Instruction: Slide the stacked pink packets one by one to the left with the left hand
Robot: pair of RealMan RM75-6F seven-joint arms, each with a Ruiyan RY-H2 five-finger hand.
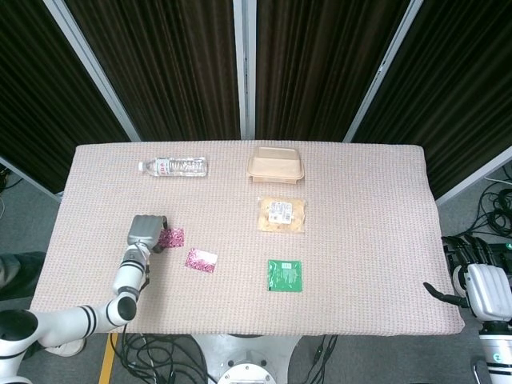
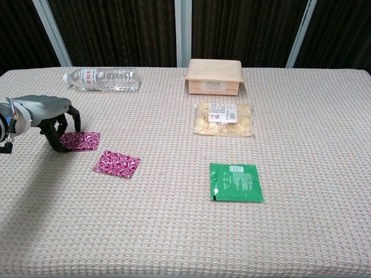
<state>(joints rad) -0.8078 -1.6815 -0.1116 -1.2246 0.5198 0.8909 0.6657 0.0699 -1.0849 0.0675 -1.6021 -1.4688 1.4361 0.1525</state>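
Two stacked pink packets lie near the table's left side, also seen in the head view as the pink stack (image 1: 171, 238). My left hand (image 2: 50, 116) arches over their left edge, fingertips (image 2: 59, 146) pointing down at that edge and nothing gripped. From above, the left hand (image 1: 146, 230) covers the stack's left part. A third pink packet (image 2: 117, 163) lies apart, to the right and nearer the front edge; it shows as the separate packet (image 1: 202, 260) in the head view. My right hand (image 1: 483, 288) hangs off the table's right end, fingers spread, empty.
A water bottle (image 2: 101, 79) lies at the back left. A beige lidded box (image 2: 213, 76) stands at the back centre, a snack bag (image 2: 224, 119) in front of it, and a green sachet (image 2: 236, 182) nearer the front.
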